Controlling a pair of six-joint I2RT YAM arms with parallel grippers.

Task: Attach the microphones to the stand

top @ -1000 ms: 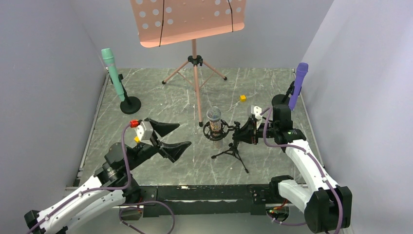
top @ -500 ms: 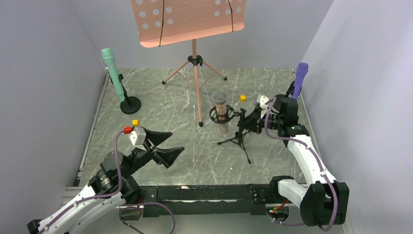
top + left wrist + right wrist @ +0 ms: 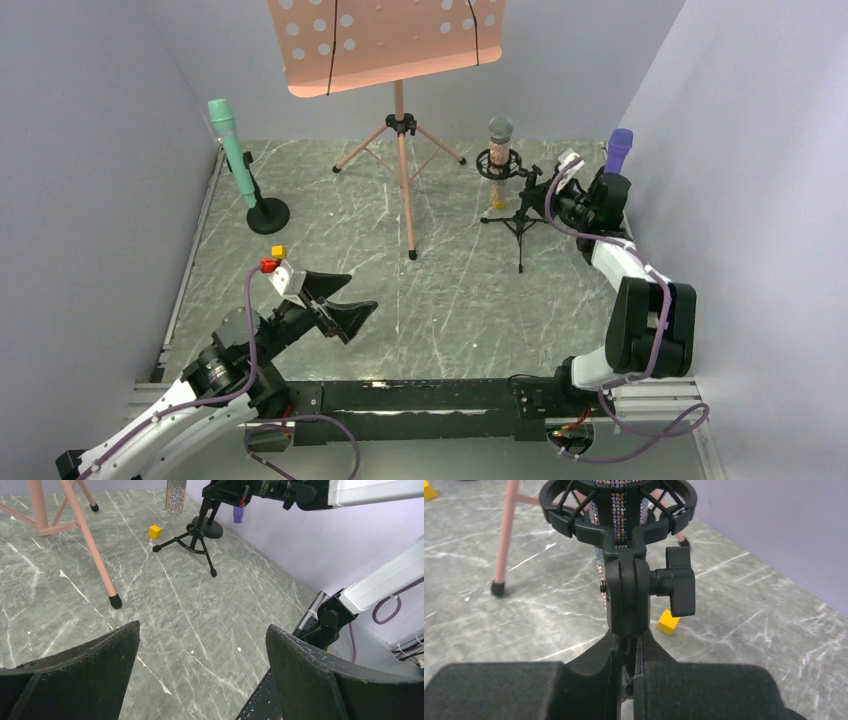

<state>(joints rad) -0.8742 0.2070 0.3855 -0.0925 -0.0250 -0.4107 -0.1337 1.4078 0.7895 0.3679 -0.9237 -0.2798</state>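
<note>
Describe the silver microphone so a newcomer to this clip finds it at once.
Find the big pink music stand at the back; right of its legs is a small black tripod held by the right gripper. The glittery silver microphone sits upright in the tripod's black shock mount. Unlike the mint green microphone and purple microphone, it sparkles and has a grey mesh head.

no readable text, labels or numbers show anywhere.
</note>
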